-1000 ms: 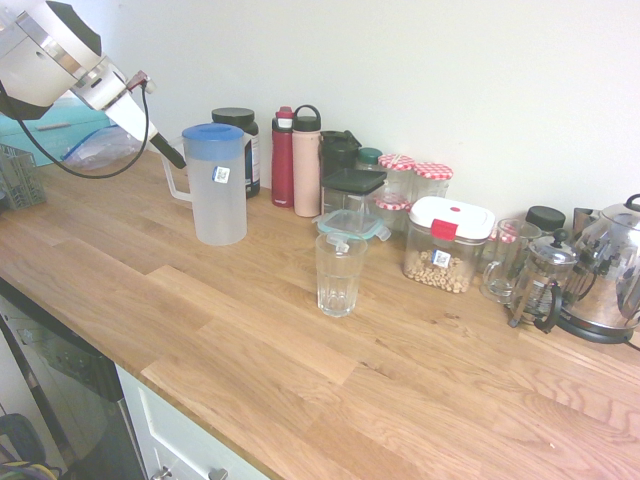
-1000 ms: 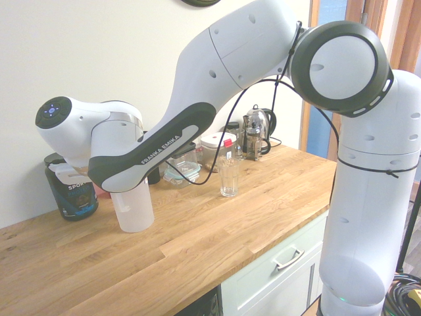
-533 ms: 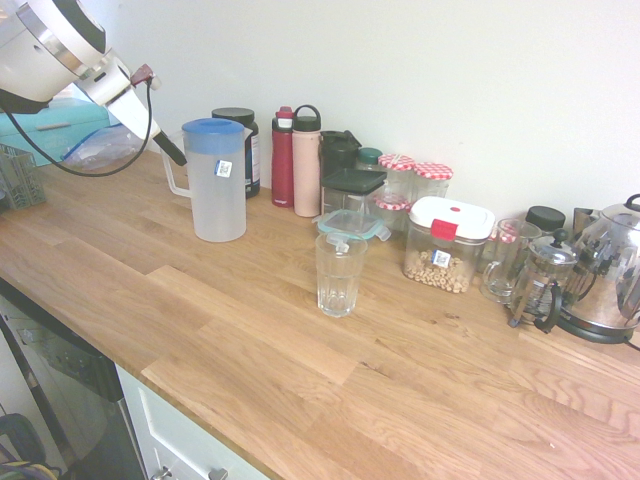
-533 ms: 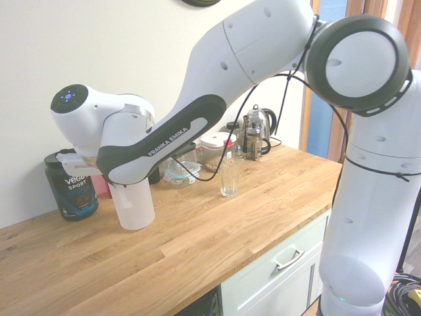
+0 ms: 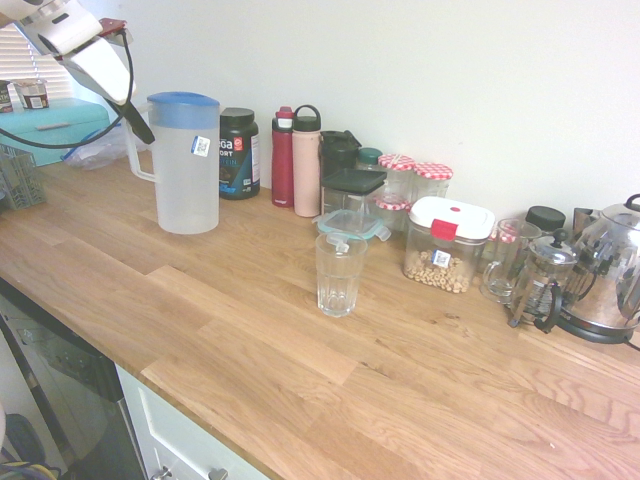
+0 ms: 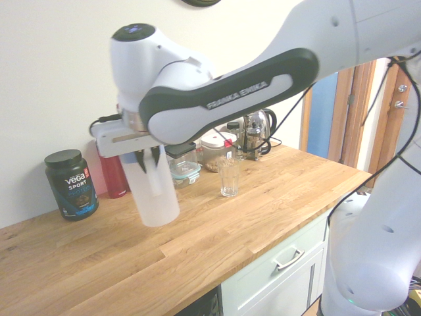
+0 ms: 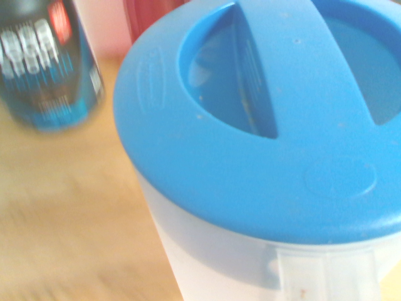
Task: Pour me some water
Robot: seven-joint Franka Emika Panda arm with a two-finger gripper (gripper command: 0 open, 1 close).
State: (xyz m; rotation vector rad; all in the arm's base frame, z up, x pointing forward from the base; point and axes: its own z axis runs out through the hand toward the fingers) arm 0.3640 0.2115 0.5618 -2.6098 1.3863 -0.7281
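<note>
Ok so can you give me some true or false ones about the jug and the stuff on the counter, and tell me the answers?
1. The jug has a blue lid. True.
2. The glass is lying on its side. False: it stands upright on the counter.
3. The gripper has its jaws shut on the jug's handle. True.
4. The pink bottle stands in front of the glass. False: it stands behind the glass, at the back by the wall, next to the red bottle.
</note>
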